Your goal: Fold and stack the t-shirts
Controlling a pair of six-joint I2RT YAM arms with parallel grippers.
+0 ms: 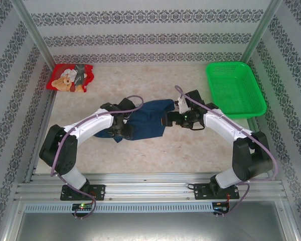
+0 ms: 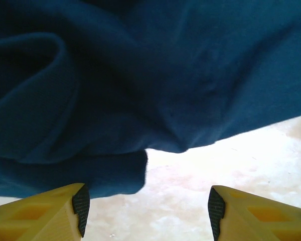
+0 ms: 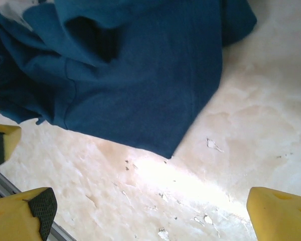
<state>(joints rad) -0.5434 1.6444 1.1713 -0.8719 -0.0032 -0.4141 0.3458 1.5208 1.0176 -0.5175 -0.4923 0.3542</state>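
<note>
The navy t-shirt [image 1: 148,120] lies crumpled in the middle of the table between both arms. The red packet [image 1: 70,78] with a teddy-bear print sits at the far left corner. My left gripper [image 1: 121,128] is at the navy shirt's left side. In the left wrist view its jaws [image 2: 146,211] stand apart over bare table, and a hanging fold of the navy cloth [image 2: 110,173] reaches just ahead of the left pad [image 2: 81,208]. My right gripper [image 1: 171,118] is at the shirt's right edge, open [image 3: 148,216], with a cloth corner [image 3: 165,150] ahead of it.
A green mesh basket [image 1: 235,89] stands at the far right. Patterned walls close in the table [image 1: 155,150] on three sides, and a metal rail [image 1: 150,188] runs along the near edge by the arm bases.
</note>
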